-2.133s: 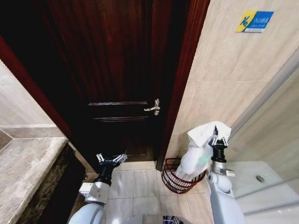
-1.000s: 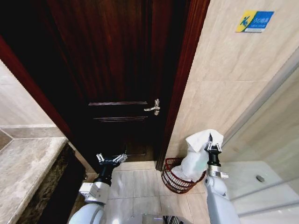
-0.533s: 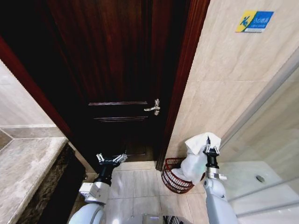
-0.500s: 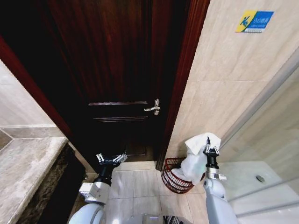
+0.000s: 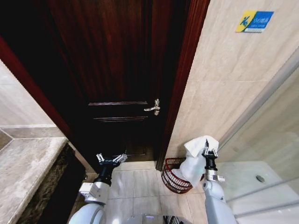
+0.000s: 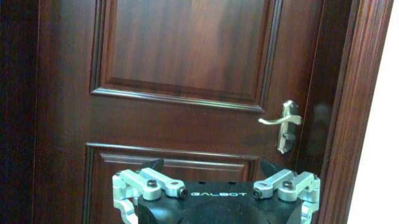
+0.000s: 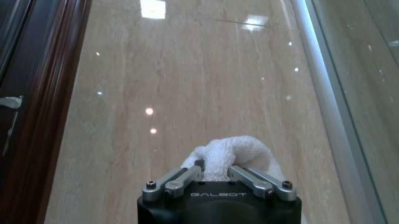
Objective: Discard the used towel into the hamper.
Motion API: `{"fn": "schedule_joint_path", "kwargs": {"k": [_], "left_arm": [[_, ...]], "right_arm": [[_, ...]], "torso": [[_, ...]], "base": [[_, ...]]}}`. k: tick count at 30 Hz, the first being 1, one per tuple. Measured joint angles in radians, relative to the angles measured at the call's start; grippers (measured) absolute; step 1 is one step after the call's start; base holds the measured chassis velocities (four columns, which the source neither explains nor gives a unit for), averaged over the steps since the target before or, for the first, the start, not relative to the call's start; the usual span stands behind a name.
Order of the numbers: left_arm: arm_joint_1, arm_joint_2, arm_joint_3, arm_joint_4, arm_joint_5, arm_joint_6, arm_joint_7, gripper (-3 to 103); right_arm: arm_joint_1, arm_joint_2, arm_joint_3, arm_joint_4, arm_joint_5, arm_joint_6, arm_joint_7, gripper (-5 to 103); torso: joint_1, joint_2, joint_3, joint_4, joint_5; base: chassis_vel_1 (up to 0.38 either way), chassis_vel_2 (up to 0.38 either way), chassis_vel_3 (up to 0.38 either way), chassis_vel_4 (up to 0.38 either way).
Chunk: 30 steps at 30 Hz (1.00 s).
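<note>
A white towel (image 5: pixel 195 157) hangs from my right gripper (image 5: pixel 207 150), which is shut on its top fold; its lower end drapes into the hamper (image 5: pixel 172 179), a dark red wire basket on the floor by the door frame. In the right wrist view the towel (image 7: pixel 225 154) bunches between the fingers of the right gripper (image 7: pixel 215 171), with the tiled wall behind. My left gripper (image 5: pixel 111 158) is held low in front of the door with its fingers spread open; the left wrist view shows that gripper (image 6: pixel 212 169) facing the door panel.
A dark wooden door (image 5: pixel 112 70) with a metal lever handle (image 5: pixel 154 107) fills the middle. A stone counter (image 5: pixel 23 172) lies at the left. A beige tiled wall (image 5: pixel 224 74) and a glass shower partition (image 5: pixel 271 140) stand at the right.
My right gripper has come down and slightly left with the towel, and the towel's lower end has sunk deeper into the hamper. The left arm has stayed still.
</note>
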Motion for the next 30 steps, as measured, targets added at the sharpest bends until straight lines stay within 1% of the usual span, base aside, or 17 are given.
{"fn": "schedule_joint_path", "kwargs": {"k": [13,21,30], "left_arm": [[0.0,0.0,0.0,0.0,0.0,0.0,0.0,100],[0.0,0.0,0.0,0.0,0.0,0.0,0.0,100],[0.0,0.0,0.0,0.0,0.0,0.0,0.0,100]], "right_arm": [[0.041,-0.002,0.004,-0.081,0.014,0.0,-0.002,6],[0.105,-0.009,0.005,-0.144,0.017,0.0,0.009,6],[0.146,0.004,-0.005,-0.153,-0.018,0.0,0.04,6]], "torso": [[0.0,0.0,0.0,0.0,0.0],[0.0,0.0,0.0,0.0,0.0],[0.0,0.0,0.0,0.0,-0.0001]], "base": [[0.0,0.0,0.0,0.0],[0.0,0.0,0.0,0.0],[0.0,0.0,0.0,0.0]]}}
